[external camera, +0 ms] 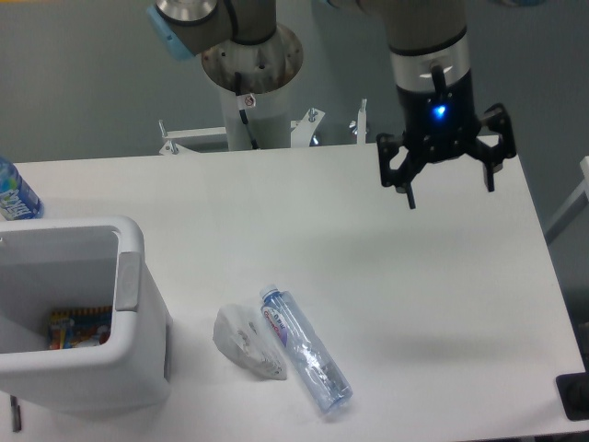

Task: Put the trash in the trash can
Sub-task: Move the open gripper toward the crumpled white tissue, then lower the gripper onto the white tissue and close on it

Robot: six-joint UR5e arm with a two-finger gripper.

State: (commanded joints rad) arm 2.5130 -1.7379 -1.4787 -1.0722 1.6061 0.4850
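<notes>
Gripper (448, 196) hangs in the upper right of the frame, above the far right part of the table (396, 276). Fingers spread wide apart, nothing between them. A blue light glows on the gripper body.

Trash sits in the lower centre of the frame, on the tabletop. Crumpled white wrapper (244, 343) lies left of the crushed clear bottle (304, 361); the two look touching or just beside each other, can't tell which. Bottle lies on its side, diagonal, cap end up-left, other end pointing lower right. White label with some print near the cap end.

Trash can (129, 368) is at the lower left, cut off by the left edge of the frame. White, rounded corners, pale grey handle (127, 281) on the side facing the trash. Something colourful is at the bottom inside, too small to identify. Wrapper is near the can's right wall, not touching.

Upright blue-label bottle (14, 191) stands at the far left edge, behind the can, partly cropped.

Arm base pedestal (258, 92) is at top centre, behind the table's far edge. Gripper is well apart from both trash items.
</notes>
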